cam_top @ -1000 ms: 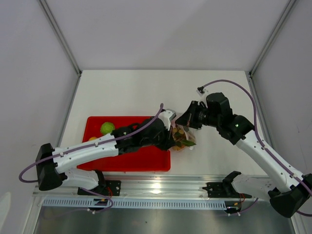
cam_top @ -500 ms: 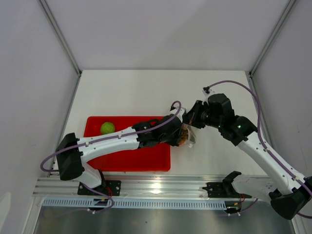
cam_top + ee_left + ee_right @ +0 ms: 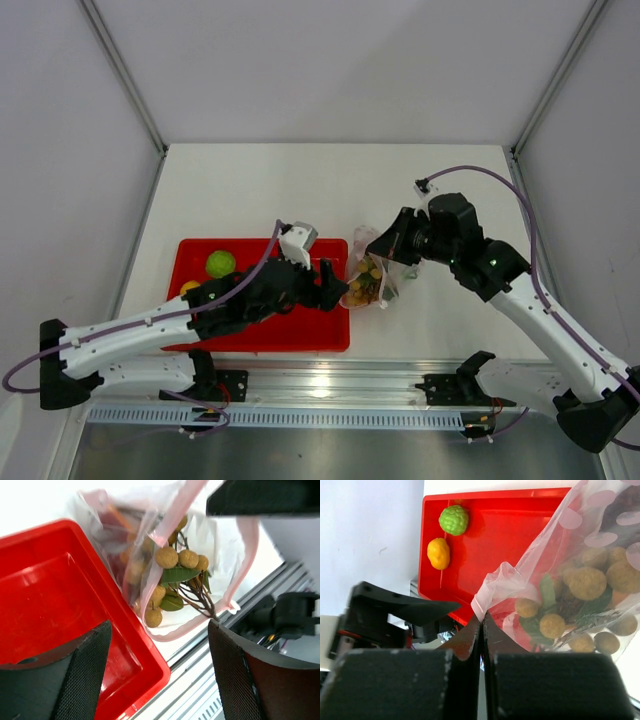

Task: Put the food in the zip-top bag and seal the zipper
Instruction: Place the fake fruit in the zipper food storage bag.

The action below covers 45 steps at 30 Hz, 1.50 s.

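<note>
Partway: cluster of small tan balls [image 3: 175,560] on green stalks [image 3: 180,574] already inside clear crinkly zip-top bag [image 3: 372,278] beside red plastic tray [image 3: 300,335]; green ball [image 3: 454,520] and yellow-orange ball [image 3: 438,553] left on tray, pinkish zipper [image 3: 247,550] unsealed, right gripper [image 3: 481,622] pinching bag's rim, left gripper [image 3: 159,630] spread wide, empty

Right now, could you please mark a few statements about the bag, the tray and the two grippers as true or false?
1. The right gripper is shut on the edge of the zip-top bag. True.
2. The left gripper holds the green ball. False: it is open and empty; the green ball lies in the red tray.
3. The cluster of small tan balls is inside the zip-top bag. True.
4. The yellow-orange ball is in the zip-top bag. False: it lies in the red tray beside the green ball.
</note>
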Tool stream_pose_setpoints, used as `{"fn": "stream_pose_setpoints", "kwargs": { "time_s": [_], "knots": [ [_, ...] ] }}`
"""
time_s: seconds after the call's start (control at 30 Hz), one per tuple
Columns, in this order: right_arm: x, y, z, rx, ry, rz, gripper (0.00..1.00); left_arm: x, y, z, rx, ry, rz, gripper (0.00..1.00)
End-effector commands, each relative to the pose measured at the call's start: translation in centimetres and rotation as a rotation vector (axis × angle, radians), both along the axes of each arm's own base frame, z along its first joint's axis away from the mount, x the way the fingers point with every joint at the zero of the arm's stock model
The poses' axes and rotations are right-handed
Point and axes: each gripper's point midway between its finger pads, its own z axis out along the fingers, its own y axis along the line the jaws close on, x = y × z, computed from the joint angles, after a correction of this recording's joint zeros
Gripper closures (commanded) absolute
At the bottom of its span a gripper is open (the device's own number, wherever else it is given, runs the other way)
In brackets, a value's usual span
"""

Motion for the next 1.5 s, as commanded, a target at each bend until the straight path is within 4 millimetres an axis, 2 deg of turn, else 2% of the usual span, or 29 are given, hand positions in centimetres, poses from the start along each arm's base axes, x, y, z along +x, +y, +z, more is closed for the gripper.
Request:
{"fn": "stream_pose_setpoints", "kwargs": {
  "time_s": [0.0,0.07,0.1,0.13,0.23,0.37,0.47,0.67,0.77,1.03,1.27,1.47],
  "knots": [
    [-0.3,0.4,4.3,0.082,-0.108,0.035,1.0,0.7,1.2,2.3,-0.083,-0.073,0.044,0.21],
    [-0.5,0.5,4.5,0.089,-0.112,0.042,1.0,1.2,1.3,2.7,-0.094,-0.084,0.024,0.21],
    [-0.5,0.5,4.6,0.093,-0.113,0.047,1.0,0.4,0.4,3.1,-0.126,-0.067,-0.055,0.24],
    [-0.6,0.6,4.7,0.095,-0.114,0.054,1.0,1.0,0.3,2.9,-0.128,-0.06,-0.068,0.28],
    [-0.8,0.7,4.9,0.102,-0.114,0.062,1.0,0.5,-1.6,3.3,-0.165,-0.045,-0.184,0.33],
    [-0.9,0.8,5.2,0.11,-0.117,0.066,1.0,-0.3,-3.8,3.1,-0.211,-0.008,-0.297,0.34],
    [-0.8,0.7,5.3,0.109,-0.118,0.064,1.0,-0.2,-5.1,1.8,-0.2,0.056,-0.32,0.36],
    [-1.0,0.5,5.6,0.107,-0.125,0.063,1.0,0.7,-5.5,-0.1,-0.173,0.099,-0.271,0.36],
    [-1.0,0.5,5.5,0.107,-0.123,0.063,1.0,1.0,-5.6,-0.2,-0.168,0.093,-0.26,0.36],
    [-1.1,0.5,5.6,0.111,-0.122,0.064,1.0,2.5,-5.7,1.1,-0.185,0.051,-0.24,0.36],
    [-1.0,0.6,5.3,0.106,-0.115,0.064,1.0,3.4,-6.0,1.1,-0.192,0.045,-0.227,0.36],
    [-0.9,0.9,5.0,0.102,-0.106,0.073,1.0,4.1,-6.9,2.2,-0.208,0.028,-0.231,0.42]
  ]
}}
